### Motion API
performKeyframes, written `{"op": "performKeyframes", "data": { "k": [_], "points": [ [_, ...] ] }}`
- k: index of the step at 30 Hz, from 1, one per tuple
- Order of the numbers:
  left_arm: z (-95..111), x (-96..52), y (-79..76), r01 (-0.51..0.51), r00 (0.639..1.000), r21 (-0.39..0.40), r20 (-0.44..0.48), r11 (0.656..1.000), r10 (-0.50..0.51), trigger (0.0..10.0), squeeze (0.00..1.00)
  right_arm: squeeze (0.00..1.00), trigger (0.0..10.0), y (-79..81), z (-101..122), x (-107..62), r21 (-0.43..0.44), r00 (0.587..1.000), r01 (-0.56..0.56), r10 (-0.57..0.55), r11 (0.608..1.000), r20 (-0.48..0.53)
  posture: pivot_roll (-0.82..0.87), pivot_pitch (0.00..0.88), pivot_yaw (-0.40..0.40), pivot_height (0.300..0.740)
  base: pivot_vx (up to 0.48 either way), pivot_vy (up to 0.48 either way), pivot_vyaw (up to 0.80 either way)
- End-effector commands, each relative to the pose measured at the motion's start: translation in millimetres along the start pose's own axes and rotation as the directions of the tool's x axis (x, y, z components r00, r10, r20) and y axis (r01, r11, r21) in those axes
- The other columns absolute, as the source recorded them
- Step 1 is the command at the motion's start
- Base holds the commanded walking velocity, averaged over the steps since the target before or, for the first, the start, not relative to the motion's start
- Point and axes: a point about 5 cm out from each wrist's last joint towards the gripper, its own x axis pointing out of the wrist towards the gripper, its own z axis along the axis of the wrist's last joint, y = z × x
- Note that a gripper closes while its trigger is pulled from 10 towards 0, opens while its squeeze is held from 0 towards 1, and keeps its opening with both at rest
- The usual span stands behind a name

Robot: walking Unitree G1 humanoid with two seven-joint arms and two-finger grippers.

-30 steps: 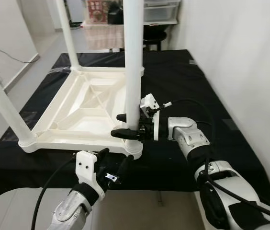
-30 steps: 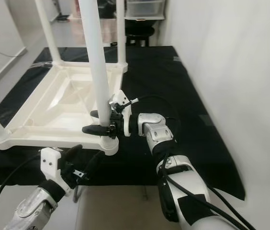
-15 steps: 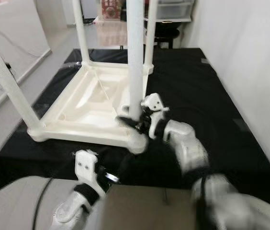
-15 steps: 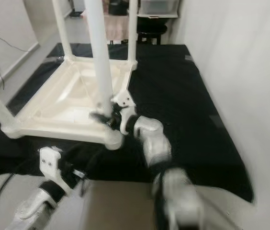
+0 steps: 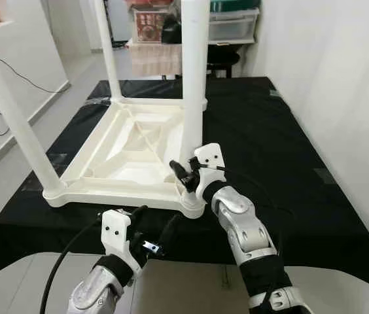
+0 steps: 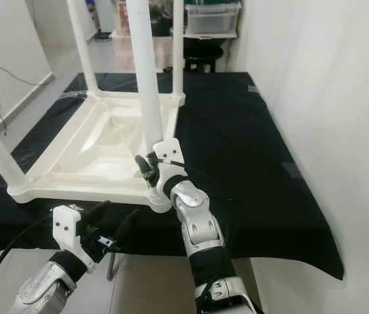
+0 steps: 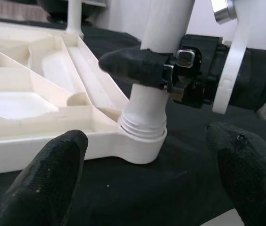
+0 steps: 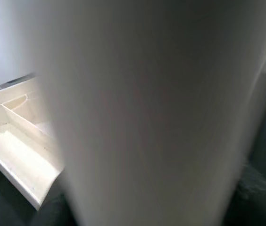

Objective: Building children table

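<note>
- Left eye view: you see the white plastic children's table (image 5: 129, 147) lying upside down on a black cloth (image 5: 282, 150), its underside facing up and its four legs pointing straight up, long axes vertical. The near right leg (image 5: 194, 85) stands in its corner socket (image 5: 192, 201) at the table's front right corner. Your right gripper (image 5: 186, 175) is closed around that leg just above the socket, one black finger on each side. Your left gripper (image 5: 152, 226) hovers below the table's near edge, fingers spread, holding nothing.
- Right eye view: the same layout; a white wall (image 6: 302, 85) runs along the right of the cloth, and storage bins (image 6: 210, 16) sit beyond the far end.
- Left wrist view: between your spread fingertips (image 7: 48, 174) you look at the leg's threaded base seated upright in the socket, with the right gripper's finger wrapped across the leg just above it.
- Right wrist view: the leg is a blurred white column very close to the lens, with the table's ribbed underside (image 8: 15, 136) beside it.
</note>
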Motion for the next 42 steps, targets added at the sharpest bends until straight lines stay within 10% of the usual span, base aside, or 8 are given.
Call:
{"op": "performKeyframes", "data": {
  "k": [1, 3, 4, 17, 18, 19, 31, 42],
  "points": [
    [-0.8, -0.9, 1.7, -0.006, 1.000, 0.002, -0.013, 1.000, 0.006, 10.0, 0.00, 1.00, 10.0, 10.5, 6.2, 2.9, 0.078, 0.996, -0.089, 0.088, 0.993, 0.017, 0.02, 0.066, 0.003, 0.740, 0.000, 0.000, 0.00],
    [-1.1, 0.0, 2.1, -0.006, 1.000, 0.002, -0.013, 1.000, 0.006, 10.0, 0.00, 1.00, 10.0, 13.3, 25.1, 8.4, 0.090, 0.956, -0.281, 0.271, 0.955, 0.113, 0.02, 0.059, 0.006, 0.740, 0.000, 0.000, 0.00],
    [-1.3, 0.7, 2.2, -0.006, 1.000, 0.002, -0.013, 1.000, 0.006, 10.0, 0.00, 0.09, 10.0, 11.6, 32.8, 10.3, 0.056, 0.918, -0.380, 0.369, 0.923, 0.142, 0.02, 0.055, 0.005, 0.740, 0.000, 0.000, 0.00],
    [-1.8, 2.8, -0.4, -0.008, 1.000, 0.004, -0.008, 1.000, 0.008, 10.0, 0.00, 0.00, 10.0, -4.3, 22.9, 15.0, -0.121, 0.706, -0.707, 0.705, 0.697, -0.068, 0.05, 0.052, -0.012, 0.740, 0.000, 0.000, 0.00],
    [-1.8, 2.5, -1.4, -0.008, 1.000, 0.004, -0.007, 1.000, 0.008, 10.0, 0.00, 0.00, 8.6, -5.9, 26.0, 19.7, -0.102, 0.723, -0.690, 0.688, 0.717, -0.057, 0.05, 0.053, -0.013, 0.740, 0.000, 0.000, 0.00],
    [-1.9, 2.2, -2.5, -0.008, 1.000, 0.003, -0.007, 1.000, 0.008, 10.0, 0.00, 0.00, 0.0, -7.1, 31.6, 23.7, -0.062, 0.735, -0.677, 0.677, 0.733, -0.021, 0.05, 0.056, -0.016, 0.740, 0.000, 0.000, 0.00],
    [-1.8, 0.8, -6.2, -0.006, 1.000, -0.006, -0.007, 1.000, 0.006, 10.0, 0.00, 0.00, 0.0, -14.1, 34.8, 19.9, -0.022, 0.659, -0.751, 0.751, 0.660, 0.039, 0.04, 0.073, -0.015, 0.740, 0.000, 0.000, 0.00],
    [1.6, -1.7, -3.8, -0.007, 1.000, -0.009, -0.002, 1.000, 0.007, 10.0, 0.00, 0.00, 0.0, 7.2, -26.0, -1.9, 0.011, 0.997, -0.064, 0.064, 0.998, -0.031, 0.00, 0.102, -0.001, 0.740, 0.000, 0.000, 0.00]
  ]
}}
